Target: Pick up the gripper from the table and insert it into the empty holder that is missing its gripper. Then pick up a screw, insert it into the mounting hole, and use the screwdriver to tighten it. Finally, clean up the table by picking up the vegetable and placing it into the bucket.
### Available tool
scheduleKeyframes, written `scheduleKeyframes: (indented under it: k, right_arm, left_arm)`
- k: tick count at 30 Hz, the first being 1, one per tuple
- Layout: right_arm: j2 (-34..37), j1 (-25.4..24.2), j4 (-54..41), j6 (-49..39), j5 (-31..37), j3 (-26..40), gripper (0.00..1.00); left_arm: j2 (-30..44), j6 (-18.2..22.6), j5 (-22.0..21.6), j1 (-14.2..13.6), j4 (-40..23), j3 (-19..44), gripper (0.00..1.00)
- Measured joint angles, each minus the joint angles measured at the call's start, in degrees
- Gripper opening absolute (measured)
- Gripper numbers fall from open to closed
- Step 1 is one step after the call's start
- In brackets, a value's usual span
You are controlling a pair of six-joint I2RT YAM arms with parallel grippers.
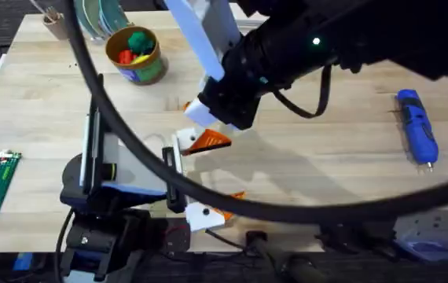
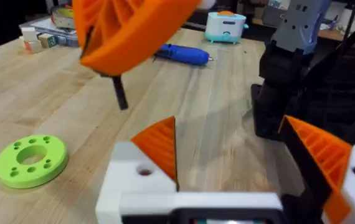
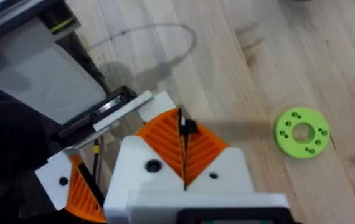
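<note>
Right gripper (image 3: 184, 158) pinched closed on a thin black screw, hovering over left gripper (image 1: 202, 177), whose orange-tipped white fingers gape wide, empty. Blue pen-shaped electric screwdriver (image 1: 417, 126) lying far right on wooden table (image 1: 326, 149). Yellow-rimmed round tin bucket (image 1: 136, 55) back left, holding vegetable.

bucket (image 1: 137, 55) far left, screwdriver (image 1: 417, 126) far right

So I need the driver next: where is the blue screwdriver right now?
In the overhead view the blue screwdriver lies on the wooden table's far right side, alone, well right of the right gripper.
</note>
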Motion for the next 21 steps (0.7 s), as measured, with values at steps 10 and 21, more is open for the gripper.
scheduleKeyframes:
  k: [10, 21]
  right_arm:
    - [1.10, 2.84, -1.04, -0.08, -0.01, 0.00, 0.008]
    - [2.99, 3.81, -0.96, -0.11, 3.38, -0.02, 0.008]
  left_arm:
    - [0.00, 0.01, 0.00, 0.00, 0.00, 0.00, 0.993]
    - [0.00, 0.00, 0.00, 0.00, 0.00, 0.00, 0.993]
